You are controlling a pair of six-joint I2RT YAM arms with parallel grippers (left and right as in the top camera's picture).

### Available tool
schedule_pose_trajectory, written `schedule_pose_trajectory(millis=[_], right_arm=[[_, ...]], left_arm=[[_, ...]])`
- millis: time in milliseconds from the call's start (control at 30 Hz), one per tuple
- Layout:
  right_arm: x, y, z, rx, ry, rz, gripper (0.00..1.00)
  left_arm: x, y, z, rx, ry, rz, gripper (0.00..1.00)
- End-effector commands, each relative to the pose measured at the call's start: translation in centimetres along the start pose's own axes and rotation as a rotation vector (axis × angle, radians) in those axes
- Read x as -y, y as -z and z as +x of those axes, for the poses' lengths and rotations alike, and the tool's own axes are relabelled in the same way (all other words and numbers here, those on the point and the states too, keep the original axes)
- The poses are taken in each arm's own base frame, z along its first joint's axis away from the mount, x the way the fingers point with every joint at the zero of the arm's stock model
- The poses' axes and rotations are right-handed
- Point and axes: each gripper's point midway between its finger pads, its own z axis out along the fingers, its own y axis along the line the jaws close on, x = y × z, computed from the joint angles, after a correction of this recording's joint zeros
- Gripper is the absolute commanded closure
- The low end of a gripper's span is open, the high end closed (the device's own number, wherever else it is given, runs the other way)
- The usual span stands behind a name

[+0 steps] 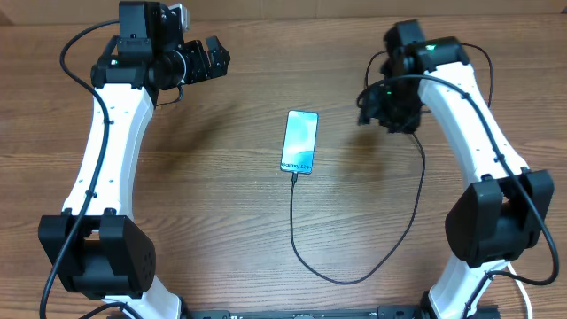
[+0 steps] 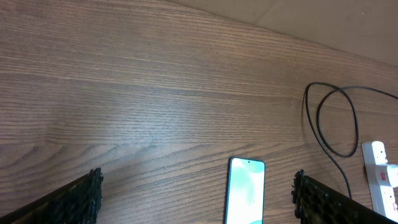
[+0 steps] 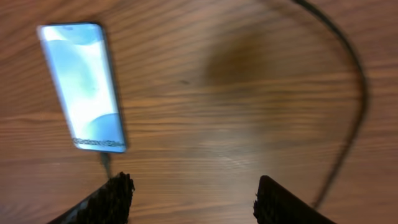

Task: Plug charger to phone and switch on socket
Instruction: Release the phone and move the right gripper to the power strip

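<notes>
**Both grippers empty; charger at phone**

We found the left gripper (image 2: 198, 186) with its fingers spread wide, holding nothing. The right gripper (image 3: 194, 190) likewise stood parted and empty. The phone (image 1: 299, 142) lay screen-up, mid-table (image 1: 221, 213), with the charger (image 1: 293, 213) meeting its near end. The socket (image 2: 379, 177) lay further right.

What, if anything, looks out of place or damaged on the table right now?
Nothing stands out. The phone lies flat, screen up and lit, with the cable meeting its lower end and trailing off in a loose loop. The socket sits flat at the side. No spill or damage shows.
</notes>
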Motion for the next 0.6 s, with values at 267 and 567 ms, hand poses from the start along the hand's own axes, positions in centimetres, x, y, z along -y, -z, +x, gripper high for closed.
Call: schedule_pose_trajectory(millis=[267,567], right_arm=[[13.2,2.5,-3.2,0.089,-0.237,0.205,0.46],[23.4,3.1,-3.9,0.159,-0.479,0.237,0.40]], left_arm=[[1.1,1.8,-1.4,0.053,-0.022,0.012,0.00],[1.1,1.8,-1.4,0.053,-0.022,0.012,0.00]])
